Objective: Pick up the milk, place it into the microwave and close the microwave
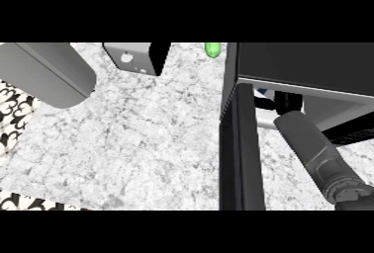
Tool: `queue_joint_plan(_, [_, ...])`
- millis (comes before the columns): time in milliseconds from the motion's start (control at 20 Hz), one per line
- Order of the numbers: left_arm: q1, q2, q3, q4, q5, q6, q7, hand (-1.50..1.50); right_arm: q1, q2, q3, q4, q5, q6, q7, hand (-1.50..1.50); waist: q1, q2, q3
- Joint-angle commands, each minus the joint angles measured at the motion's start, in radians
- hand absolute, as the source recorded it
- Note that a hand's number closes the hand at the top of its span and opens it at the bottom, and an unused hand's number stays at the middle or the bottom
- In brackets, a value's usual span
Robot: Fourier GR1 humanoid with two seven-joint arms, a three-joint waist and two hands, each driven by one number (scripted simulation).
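The right forearm (314, 148) reaches into the open microwave (306, 69) at the right, its hand hidden so its grasp cannot be told, and the milk (260, 91), barely showing inside, probably handles light, stiff and best gripped around its sides.

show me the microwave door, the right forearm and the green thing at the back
microwave door (240, 158): head view, on its dark open panel
right forearm (314, 148): head view, mid grey sleeve
green thing (212, 49): head view, its middle
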Motion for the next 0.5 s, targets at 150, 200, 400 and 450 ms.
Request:
queue_joint_plan(150, [-0.029, 0.004, 0.025, 0.022, 0.013, -0.012, 0.0, -1.5, -0.05, 0.073, 0.01, 0.011, 0.009, 0.111, 0.008, -1.5, -0.003, -0.003, 0.002])
queue_joint_plan(200, [-0.015, -0.019, -0.01, 0.013, -0.008, 0.007, -0.001, -1.5, -0.019, 0.066, 0.011, 0.013, 0.009, 0.153, -0.02, -1.5, -0.017, -0.007, 0.003])
queue_joint_plan(400, [-0.001, -0.016, -0.007, 0.024, -0.008, -0.002, -0.02, -1.5, -0.027, 0.082, -0.057, -0.044, -0.061, 0.206, -0.051, -1.5, -0.024, -0.013, 0.004])
queue_joint_plan(450, [0.003, -0.01, 0.003, 0.014, 0.008, -0.013, -0.022, -1.5, -0.006, 0.093, -0.072, -0.053, -0.077, 0.238, -0.08, -1.5, -0.03, -0.014, 0.005])
